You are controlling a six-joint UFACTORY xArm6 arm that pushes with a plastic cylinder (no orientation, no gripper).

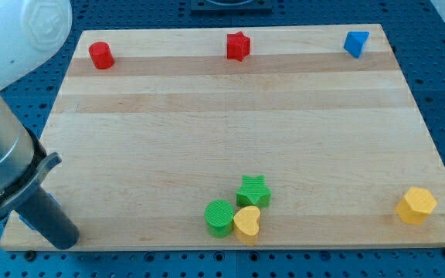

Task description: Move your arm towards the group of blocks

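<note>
Tool: bare rod, no claw to spread or pinch; my tip point(66, 241) rests at the board's bottom-left corner.
Group: green star point(253, 191), green cylinder point(220, 217), yellow heart point(247, 222), touching, bottom centre.
Bearing: group lies toward the view's right of the tip, near level.
Path: apparently unobstructed board point(230, 123) between.

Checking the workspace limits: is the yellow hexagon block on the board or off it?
On. The yellow hexagon block sits wholly on the wooden board, near its bottom-right corner.
</note>
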